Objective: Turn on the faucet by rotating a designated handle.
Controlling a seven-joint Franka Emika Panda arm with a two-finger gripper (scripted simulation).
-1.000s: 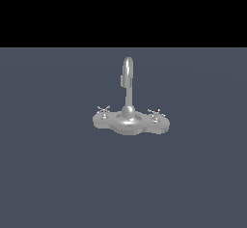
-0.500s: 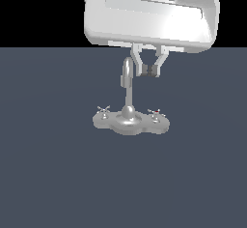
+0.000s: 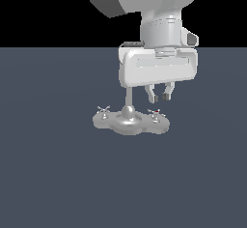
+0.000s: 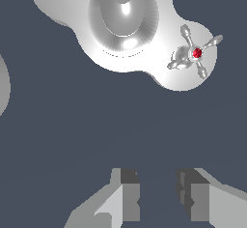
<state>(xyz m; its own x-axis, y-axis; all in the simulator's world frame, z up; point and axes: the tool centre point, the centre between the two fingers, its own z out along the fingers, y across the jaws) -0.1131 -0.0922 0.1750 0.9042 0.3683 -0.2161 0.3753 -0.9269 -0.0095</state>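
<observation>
Approaching: gripper (image 3: 159, 97) hangs above the red-marked handle (image 3: 154, 112), not touching it.
Pincer: fingers (image 4: 126, 193) parted by a narrow gap, nothing between them.
Faucet (image 3: 129, 118): on the grey floor; target handle on the exterior view's right lobe, plain cross knob (image 3: 102, 109) on the left.
Offset: wrist view shows the red mark (image 4: 197, 53) well off the finger gap.
Advice: centre over the mark first, descend, catch one cross arm, then rotate.

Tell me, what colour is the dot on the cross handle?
Red, on the silver handle; the wrist view shows it best.
</observation>
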